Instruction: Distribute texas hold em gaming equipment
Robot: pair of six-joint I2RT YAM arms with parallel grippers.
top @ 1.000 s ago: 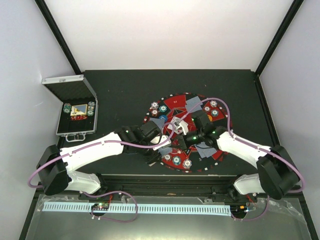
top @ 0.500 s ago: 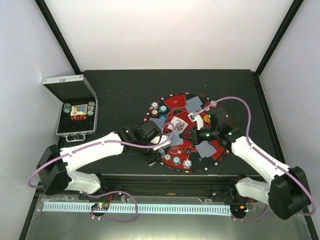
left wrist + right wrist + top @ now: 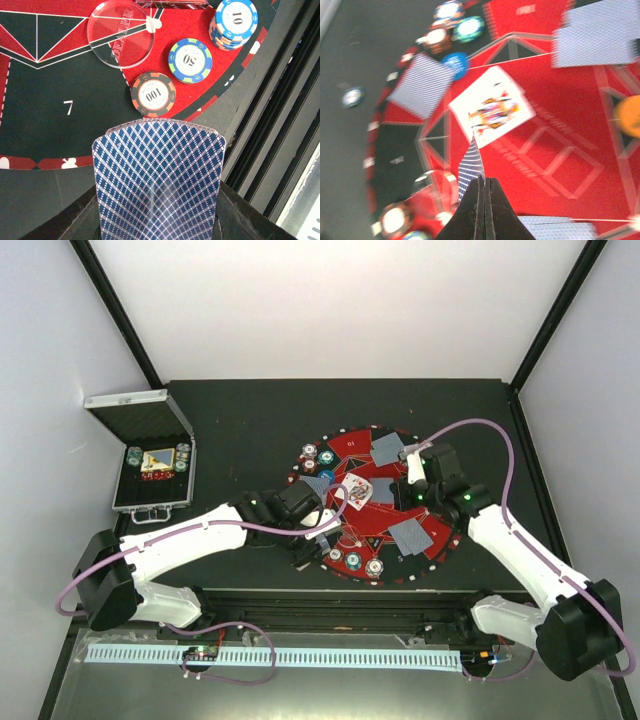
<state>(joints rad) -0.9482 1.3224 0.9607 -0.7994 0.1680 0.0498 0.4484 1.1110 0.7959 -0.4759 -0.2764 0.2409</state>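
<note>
In the left wrist view my left gripper (image 3: 159,222) is shut on a deck of blue-backed playing cards (image 3: 160,175), held upright over the near edge of the round mat (image 3: 60,107). Just beyond the deck lie a 100 chip (image 3: 153,94), a 50 chip (image 3: 190,60), a stack of 10 chips (image 3: 233,22) and a clear dealer disc (image 3: 120,32). My right gripper (image 3: 484,181) is shut on a single card (image 3: 471,162), seen edge-on above the red mat. A face-up card (image 3: 492,107) lies at the mat's middle (image 3: 357,490). In the top view the left gripper (image 3: 312,530) is at the mat's near left and the right gripper (image 3: 410,468) at its far right.
Face-down cards (image 3: 424,85) (image 3: 597,37), an orange disc (image 3: 629,116), a blue disc (image 3: 455,64) and chip stacks (image 3: 470,27) lie round the mat. An open silver case (image 3: 152,465) stands at the far left. The table's front rail (image 3: 280,150) runs close beside the left gripper.
My right gripper has drawn away from the left gripper, to the right and farther back over the mat, still pinching its card. The left arm and its deck have stayed put.
</note>
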